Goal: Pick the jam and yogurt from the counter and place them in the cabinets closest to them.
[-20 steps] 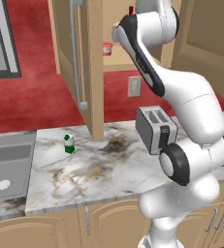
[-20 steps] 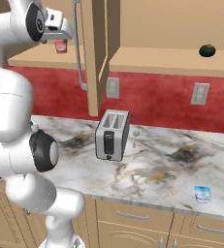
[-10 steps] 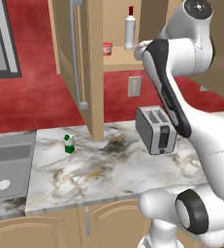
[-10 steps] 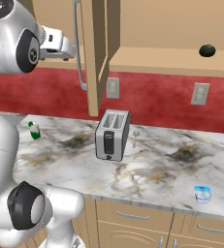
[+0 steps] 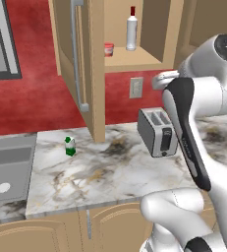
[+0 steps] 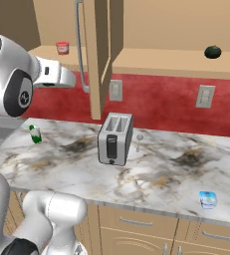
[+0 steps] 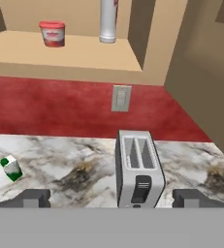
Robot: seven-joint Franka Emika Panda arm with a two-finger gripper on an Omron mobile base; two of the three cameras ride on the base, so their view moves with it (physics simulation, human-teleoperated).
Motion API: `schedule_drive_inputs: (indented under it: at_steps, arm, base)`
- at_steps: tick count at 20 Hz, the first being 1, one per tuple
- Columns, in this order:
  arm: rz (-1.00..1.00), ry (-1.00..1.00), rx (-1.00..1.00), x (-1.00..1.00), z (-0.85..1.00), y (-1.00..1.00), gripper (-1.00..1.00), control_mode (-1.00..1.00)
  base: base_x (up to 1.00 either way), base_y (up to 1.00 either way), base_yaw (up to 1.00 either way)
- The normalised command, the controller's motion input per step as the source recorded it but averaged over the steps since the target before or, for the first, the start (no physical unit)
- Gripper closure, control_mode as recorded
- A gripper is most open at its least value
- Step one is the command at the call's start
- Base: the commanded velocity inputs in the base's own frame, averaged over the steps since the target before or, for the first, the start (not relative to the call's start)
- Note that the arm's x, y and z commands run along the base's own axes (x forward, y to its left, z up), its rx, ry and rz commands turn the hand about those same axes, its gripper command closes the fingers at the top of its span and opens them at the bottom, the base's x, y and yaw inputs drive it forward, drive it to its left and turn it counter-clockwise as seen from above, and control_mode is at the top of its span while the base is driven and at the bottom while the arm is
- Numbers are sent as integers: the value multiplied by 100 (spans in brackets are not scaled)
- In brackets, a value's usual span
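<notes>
- Pincer (image 7: 111,198) is standing fully spread in the hand view, its two dark tips wide apart and nothing sitting between them.
- Toaster (image 7: 137,168) is standing on the marble counter (image 7: 74,155) just beyond the tips, between them, slots facing up.
- Green-and-white container (image 7: 10,168) is resting on the counter off to the left of the left tip, well apart from the toaster.
- Wall outlet (image 7: 120,98) is showing on the red backsplash behind the toaster.
- Jam (image 7: 52,33) is sitting on the open cabinets' (image 7: 84,58) lower shelf, far ahead and up to the left, with a white bottle (image 7: 108,20) standing near it to the right.
- Yogurt (image 6: 207,199) is lying on the counter near its front edge, well off to the right of the toaster in the right base view.
</notes>
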Motion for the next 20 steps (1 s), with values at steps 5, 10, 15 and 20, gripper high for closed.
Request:
schedule_drive_inputs:
  at_steps: [5, 10, 15, 20]
  arm:
    - [0, 0, -3, -39, -33, -6, -100, -100]
    - [0, 0, -2, -28, -40, -9, -100, -100]
    - [0, 0, 0, -17, -31, -9, -100, -100]
    - [0, 0, 0, 0, -1, 0, -100, -100]
  base:
    - [0, 0, 0]
    - [0, 0, 0]
    - [0, 0, 0]
    - [0, 0, 0]
